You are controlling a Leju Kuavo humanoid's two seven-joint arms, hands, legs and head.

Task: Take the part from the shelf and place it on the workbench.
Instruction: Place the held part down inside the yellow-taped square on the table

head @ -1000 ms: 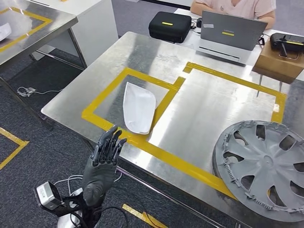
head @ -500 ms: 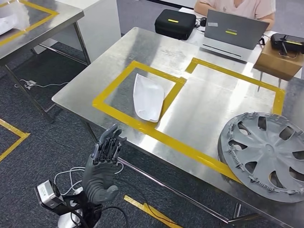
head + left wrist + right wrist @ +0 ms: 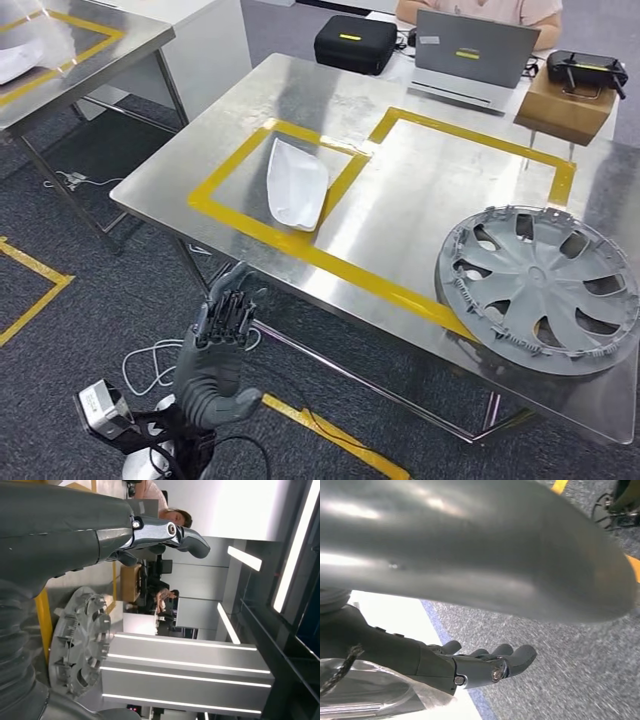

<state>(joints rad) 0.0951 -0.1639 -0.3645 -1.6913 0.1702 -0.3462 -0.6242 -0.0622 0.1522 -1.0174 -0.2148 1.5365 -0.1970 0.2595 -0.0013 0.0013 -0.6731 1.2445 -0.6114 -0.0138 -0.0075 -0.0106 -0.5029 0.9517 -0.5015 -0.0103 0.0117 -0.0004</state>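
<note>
Lying inside the yellow tape frame [image 3: 226,215] on the workbench [image 3: 423,200], the white shell part [image 3: 296,184] looks light, stiff, slick; grasp its rim. Left hand [image 3: 217,350] spread, empty; right hand [image 3: 471,665] loosely extended, empty.

No text, brand, number or sign can be read on anything in these views. The laptop [image 3: 472,52] at the far edge and the black case [image 3: 357,44] to its left each carry a short yellow strip, too small to show any lettering. A pale label at the laptop lid's left corner is blurred.
</note>
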